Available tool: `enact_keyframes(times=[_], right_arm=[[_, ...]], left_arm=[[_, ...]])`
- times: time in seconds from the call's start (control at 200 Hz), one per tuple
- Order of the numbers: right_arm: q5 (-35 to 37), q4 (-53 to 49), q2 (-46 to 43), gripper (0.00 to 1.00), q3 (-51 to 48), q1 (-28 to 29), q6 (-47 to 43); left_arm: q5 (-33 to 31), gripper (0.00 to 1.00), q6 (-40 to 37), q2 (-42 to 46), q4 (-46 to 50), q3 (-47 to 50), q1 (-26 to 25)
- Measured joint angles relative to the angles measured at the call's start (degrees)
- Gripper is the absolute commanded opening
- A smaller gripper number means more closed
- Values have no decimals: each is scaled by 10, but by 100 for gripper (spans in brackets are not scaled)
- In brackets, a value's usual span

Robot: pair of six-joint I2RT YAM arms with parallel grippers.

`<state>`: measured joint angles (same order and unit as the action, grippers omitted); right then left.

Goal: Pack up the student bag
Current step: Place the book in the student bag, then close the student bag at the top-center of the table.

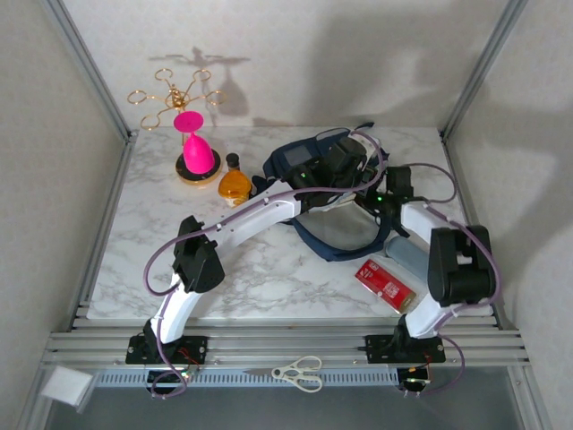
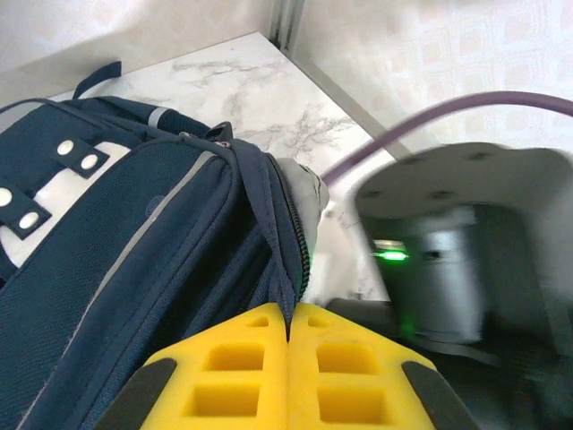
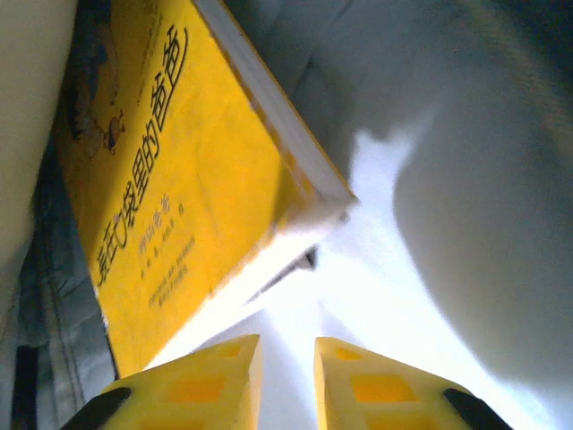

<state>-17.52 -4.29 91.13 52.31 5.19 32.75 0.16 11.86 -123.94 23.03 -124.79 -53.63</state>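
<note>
The student bag (image 1: 300, 159) is navy woven cloth, matt and finely ribbed, with smooth white patches, glossy white studs (image 2: 63, 149) and a flat grey trim. Under the student bag, the table (image 1: 269, 269) has a marble pattern, smooth with a soft sheen. Against the student bag's pale lining, a book (image 3: 170, 179) has a glossy yellow cover and white paper page edges. At the student bag's zip edge, the left gripper (image 2: 288, 313) is matt yellow moulded plastic. Beside the student bag stands an amber bottle (image 1: 235, 184), glossy and translucent. Beyond it are a pink goblet (image 1: 195, 145) that looks like smooth plastic and a wire stand (image 1: 175, 94) of polished gold metal. Nearer than the student bag lies a shiny red packet (image 1: 385, 285).
</note>
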Motion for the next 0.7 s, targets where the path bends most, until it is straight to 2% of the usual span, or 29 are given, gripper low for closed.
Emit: enact_keyframes(times=[0.145,0.24,0.441,0.466,0.531,0.561,0.626,0.701], right_arm=[[0,-54,-136,31,-44,-58,-2],[6,-94,-207,31,-48,-98,-4],[14,-168,-235,33,-17,-123,-6],[14,-177,-235,34,-13,-123,-6],[14,-198,-235,37,4,-123,-8],[14,-208,-235,38,14,-123,-9],[15,-223,-235,41,34,-121,-12],[24,-245,-235,43,57,-110,-16]], left_arm=[[0,0,31,-13,-16,0,0],[3,0,57,-30,-36,-3,-2],[22,0,109,-82,-83,-26,-10],[26,7,114,-90,-82,-34,-10],[38,38,122,-103,-80,-45,-11],[49,47,127,-103,-75,-45,-10],[76,56,136,-99,-75,-42,-7],[111,58,148,-59,-89,10,5]])
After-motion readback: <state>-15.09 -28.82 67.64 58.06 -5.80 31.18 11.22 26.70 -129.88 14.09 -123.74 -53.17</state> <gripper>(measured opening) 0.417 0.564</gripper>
